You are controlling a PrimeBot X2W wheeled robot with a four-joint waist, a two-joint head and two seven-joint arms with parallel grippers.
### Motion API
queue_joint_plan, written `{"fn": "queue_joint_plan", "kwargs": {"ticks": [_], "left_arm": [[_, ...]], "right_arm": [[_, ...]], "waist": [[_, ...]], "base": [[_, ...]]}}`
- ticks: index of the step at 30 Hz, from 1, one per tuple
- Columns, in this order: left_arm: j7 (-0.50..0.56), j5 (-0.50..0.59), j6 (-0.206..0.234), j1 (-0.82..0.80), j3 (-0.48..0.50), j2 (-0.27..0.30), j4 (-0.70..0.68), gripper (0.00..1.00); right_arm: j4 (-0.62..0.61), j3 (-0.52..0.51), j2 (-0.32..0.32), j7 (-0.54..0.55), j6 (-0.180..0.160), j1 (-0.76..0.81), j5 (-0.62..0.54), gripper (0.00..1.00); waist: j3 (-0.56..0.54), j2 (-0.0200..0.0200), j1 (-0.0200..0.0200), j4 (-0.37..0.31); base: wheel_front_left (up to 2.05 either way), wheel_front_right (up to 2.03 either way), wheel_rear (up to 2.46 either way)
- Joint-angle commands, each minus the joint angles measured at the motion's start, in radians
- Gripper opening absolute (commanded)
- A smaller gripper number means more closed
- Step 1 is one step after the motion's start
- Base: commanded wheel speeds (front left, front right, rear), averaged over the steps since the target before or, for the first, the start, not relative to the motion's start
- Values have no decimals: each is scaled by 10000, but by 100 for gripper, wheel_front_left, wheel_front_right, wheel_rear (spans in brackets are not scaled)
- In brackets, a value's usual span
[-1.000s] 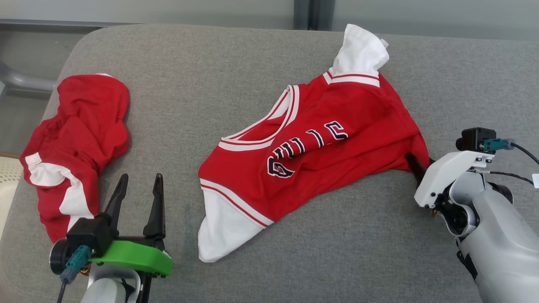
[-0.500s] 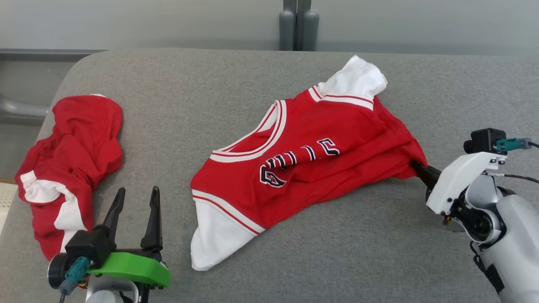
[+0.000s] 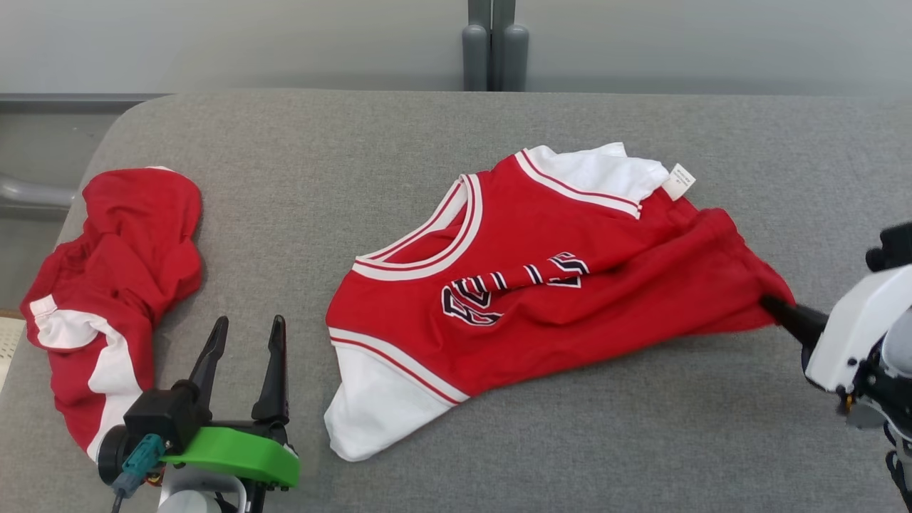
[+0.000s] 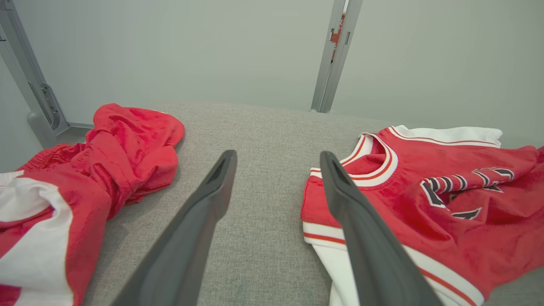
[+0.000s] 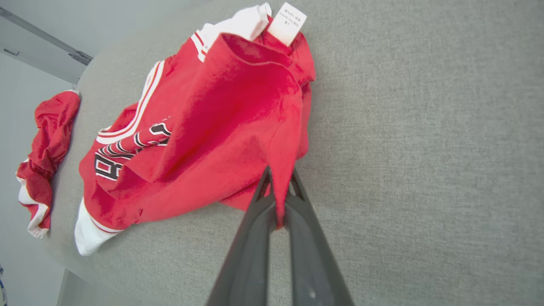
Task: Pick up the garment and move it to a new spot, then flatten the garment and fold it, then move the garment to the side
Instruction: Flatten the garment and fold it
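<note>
Jersey (image 3: 541, 299) mid grey cushion (image 3: 605, 427), rumpled. R gripper (image 3: 769, 305) pinched on its hem corner, cloth taut there. L gripper (image 3: 246, 349) wide, empty, nr by. Judge: light, limp, stretchy; drags & bunches. Best hold: hem corners, shoulder seams.

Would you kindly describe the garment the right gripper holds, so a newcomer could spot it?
On the grey cushion, look right of centre: a red jersey lies spread out. Unlike the crumpled red garment at the left, it shows dark lettering.
</note>
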Motion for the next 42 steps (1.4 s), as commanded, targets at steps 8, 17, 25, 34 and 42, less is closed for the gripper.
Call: {"fn": "queue_joint_plan", "kwargs": {"ticks": [8,17,25,34,42], "left_arm": [[-4,129,-107,-35,213,-60,138,100],[-4,183,-186,-104,344,-102,244,100],[-4,259,-200,59,429,-88,234,100],[-5,248,-166,159,565,-177,66,100],[-4,277,-171,255,636,-181,-27,100]], "right_arm": [[-95,-1685,1208,1152,7,1512,-1823,0],[-208,-2035,1825,255,7,1756,-2889,100],[-598,-1593,1749,-2167,7,1695,-3117,100],[-401,-191,2247,-5231,8,2311,-3372,100],[684,503,2462,-6961,7,2530,-3493,100]], "waist": [[176,-1,0,334],[44,-1,0,-68],[-283,-1,0,-522],[-470,-1,0,-910],[-546,-1,0,-1079]], "base": [[0,0,0],[0,0,0],[0,0,0],[0,0,0],[0,0,0]]}}
